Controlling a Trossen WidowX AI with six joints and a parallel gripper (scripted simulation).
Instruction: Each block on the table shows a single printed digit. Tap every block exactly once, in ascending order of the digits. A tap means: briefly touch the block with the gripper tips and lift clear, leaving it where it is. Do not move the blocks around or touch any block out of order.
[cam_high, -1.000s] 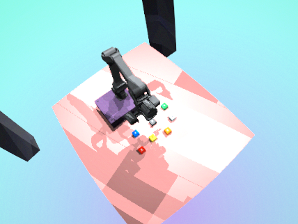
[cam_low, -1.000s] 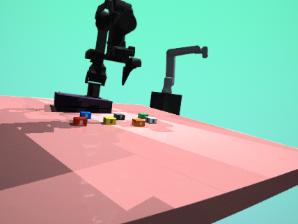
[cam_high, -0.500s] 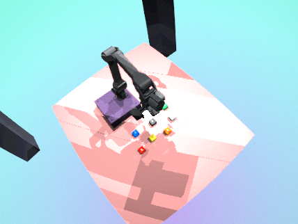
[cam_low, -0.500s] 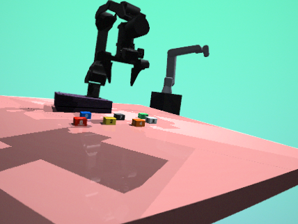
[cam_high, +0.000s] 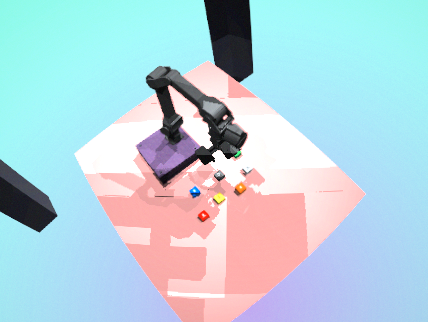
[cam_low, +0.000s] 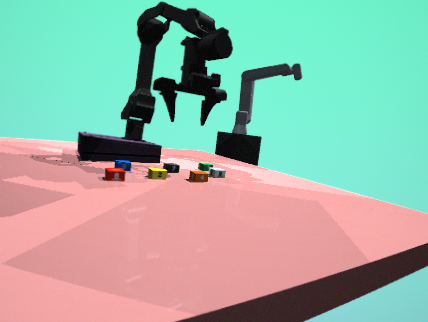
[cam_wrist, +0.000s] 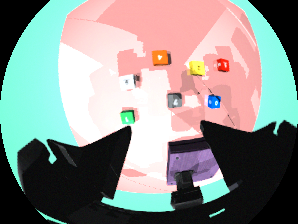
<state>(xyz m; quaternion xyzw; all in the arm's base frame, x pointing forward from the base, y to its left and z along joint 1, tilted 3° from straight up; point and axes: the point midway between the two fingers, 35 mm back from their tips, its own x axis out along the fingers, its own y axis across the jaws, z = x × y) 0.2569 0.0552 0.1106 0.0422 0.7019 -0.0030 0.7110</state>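
My gripper (cam_low: 187, 122) (cam_wrist: 166, 127) is open and empty, well above the table and the blocks. The yellow block (cam_high: 219, 198) (cam_low: 157, 173) (cam_wrist: 197, 68) shows a 2 and the orange block (cam_high: 240, 188) (cam_low: 198, 176) (cam_wrist: 160, 58) seems to show a 4. The grey block (cam_high: 219, 175) (cam_low: 171, 167) (cam_wrist: 174, 100), white block (cam_high: 247, 170) (cam_low: 217, 173) (cam_wrist: 128, 81), green block (cam_high: 237, 154) (cam_low: 205, 166) (cam_wrist: 127, 117), blue block (cam_high: 194, 191) (cam_low: 123, 165) (cam_wrist: 214, 101) and red block (cam_high: 203, 216) (cam_low: 115, 174) (cam_wrist: 223, 65) bear digits too small to read surely. The arm partly covers the green one in the top view.
The arm stands on a purple base (cam_high: 162, 152) (cam_low: 115, 148) (cam_wrist: 192, 159) beside the blocks. A grey arm (cam_low: 246, 100) on a dark box (cam_low: 238, 146) stands in the background. Dark pillars (cam_high: 232, 50) (cam_high: 25, 200) rise beyond the table's edges.
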